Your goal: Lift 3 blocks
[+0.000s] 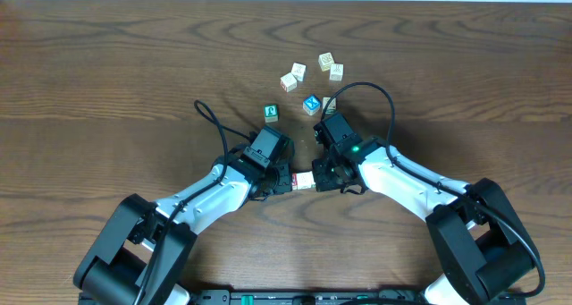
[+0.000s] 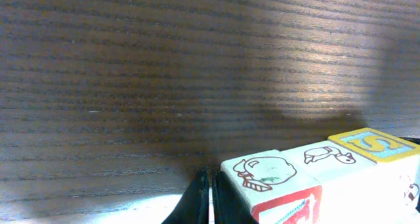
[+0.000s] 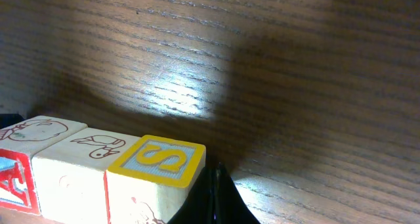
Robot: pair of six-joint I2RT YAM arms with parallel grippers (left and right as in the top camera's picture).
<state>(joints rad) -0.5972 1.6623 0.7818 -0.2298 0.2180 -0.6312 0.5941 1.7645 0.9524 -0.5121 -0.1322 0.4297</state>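
Left hand (image 2: 210, 203) has its fingers pressed together, tips against the 9 o'clock end of the row of three blocks (image 1: 304, 182). My right hand (image 3: 214, 194), fingers likewise together, butts the 3 o'clock end, beside the yellow-framed S block (image 3: 156, 159). I can't tell whether the row touches the counter (image 1: 107, 63). A blue cube (image 1: 311, 104) and a green cube (image 1: 271, 114) sit toward 12 o'clock.

My three wooden blocks (image 3: 92, 175) stand in one tight row, sides touching: a red-sided cube (image 2: 269, 175) with a sketch on top, a cream bird-sketch cube (image 2: 328, 157), a yellow-bordered S cube (image 2: 374, 144).
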